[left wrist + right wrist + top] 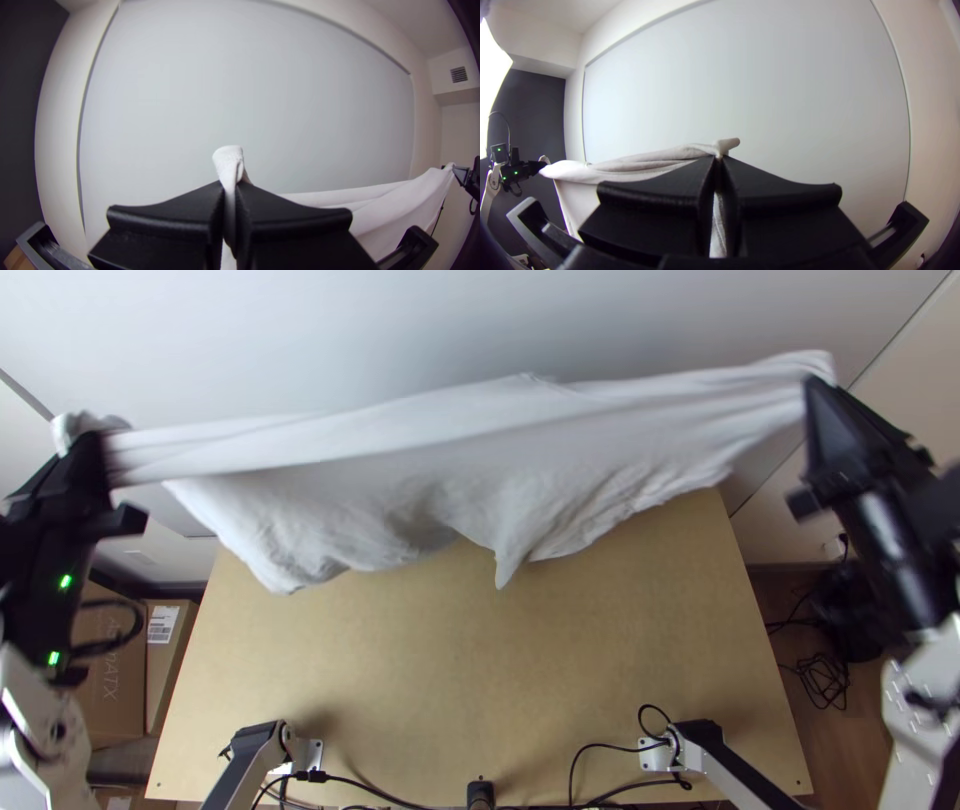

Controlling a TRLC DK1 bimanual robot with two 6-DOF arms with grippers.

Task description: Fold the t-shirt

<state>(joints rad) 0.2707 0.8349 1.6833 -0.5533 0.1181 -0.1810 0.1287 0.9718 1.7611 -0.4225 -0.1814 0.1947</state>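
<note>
left gripper (229,188): pinched tight on one end of shirt (430,450) | right gripper (718,161): pinched tight on other end | shirt: taut between, above table (450,670), lower edge uneven | risks: overpulling could slip a corner; lowering crooked could bunch the hem

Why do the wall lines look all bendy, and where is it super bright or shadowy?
Left wrist view: the fisheye camera bows the edges of the big pale panel; right wrist view: the panel's edges bend too, and a white patch glares at the left edge; top view: soft shadows fall on the table near its bottom edge, and the shirt has greyer shading in its folds.
</note>
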